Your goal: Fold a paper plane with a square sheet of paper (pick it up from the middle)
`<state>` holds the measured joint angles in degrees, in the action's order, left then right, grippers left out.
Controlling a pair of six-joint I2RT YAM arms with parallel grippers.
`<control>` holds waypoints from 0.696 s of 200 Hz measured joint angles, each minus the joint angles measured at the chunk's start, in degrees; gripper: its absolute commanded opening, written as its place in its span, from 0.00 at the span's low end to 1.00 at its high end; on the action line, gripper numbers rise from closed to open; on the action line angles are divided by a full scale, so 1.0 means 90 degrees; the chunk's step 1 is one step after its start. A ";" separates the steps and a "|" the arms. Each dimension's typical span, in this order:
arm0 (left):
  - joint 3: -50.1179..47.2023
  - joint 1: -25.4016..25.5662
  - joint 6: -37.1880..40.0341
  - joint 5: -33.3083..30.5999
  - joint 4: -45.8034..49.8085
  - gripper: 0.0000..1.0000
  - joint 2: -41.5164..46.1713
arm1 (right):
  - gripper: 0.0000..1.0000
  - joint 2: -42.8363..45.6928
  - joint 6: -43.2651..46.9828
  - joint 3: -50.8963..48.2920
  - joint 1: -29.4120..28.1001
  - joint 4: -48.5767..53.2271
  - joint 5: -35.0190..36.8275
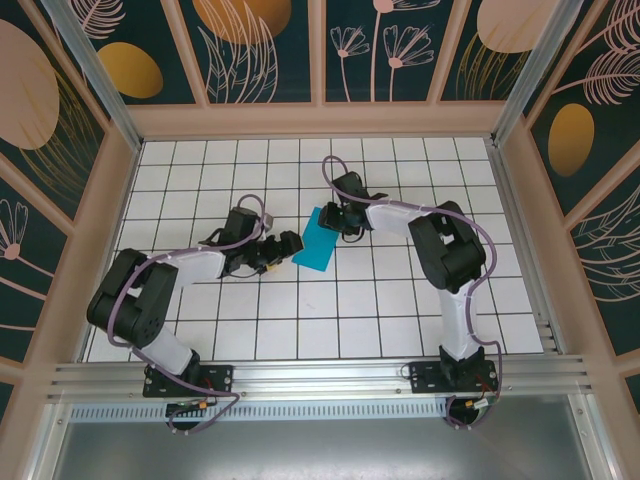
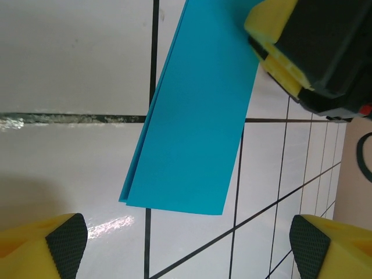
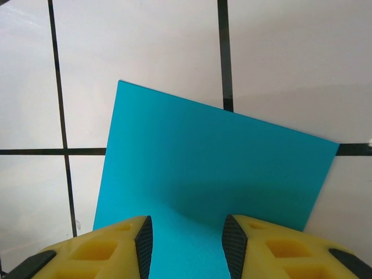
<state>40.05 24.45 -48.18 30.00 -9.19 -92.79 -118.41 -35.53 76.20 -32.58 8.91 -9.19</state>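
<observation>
Two claws bracket the square sheet of paper [image 1: 320,243] lengthwise: right claw [image 3: 186,238] half-parted atop one end, left claw [image 2: 186,244] wide-open facing the other.

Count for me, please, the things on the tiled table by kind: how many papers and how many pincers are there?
Blue paper, folded in two layers: 1
Pincers: 2 (left pincer, right pincer)
Total: 3
</observation>
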 measured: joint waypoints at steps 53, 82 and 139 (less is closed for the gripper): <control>0.0308 0.0146 -0.0015 -0.0051 0.0102 0.89 -0.0197 | 0.41 0.0087 -0.0109 -0.0267 0.0032 -0.0374 -0.0083; 0.0447 0.0182 -0.0015 -0.0049 0.0102 0.88 -0.0316 | 0.41 0.0104 -0.0114 -0.0338 0.0039 -0.0478 -0.0107; 0.0542 0.0228 -0.0017 -0.0044 0.0189 0.88 -0.0508 | 0.40 0.0117 -0.0117 -0.0410 0.0146 -0.0593 -0.0333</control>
<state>44.93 26.50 -48.34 29.61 -7.49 -97.36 -117.36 -36.58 72.51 -31.27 3.57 -12.19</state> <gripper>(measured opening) 0.882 0.404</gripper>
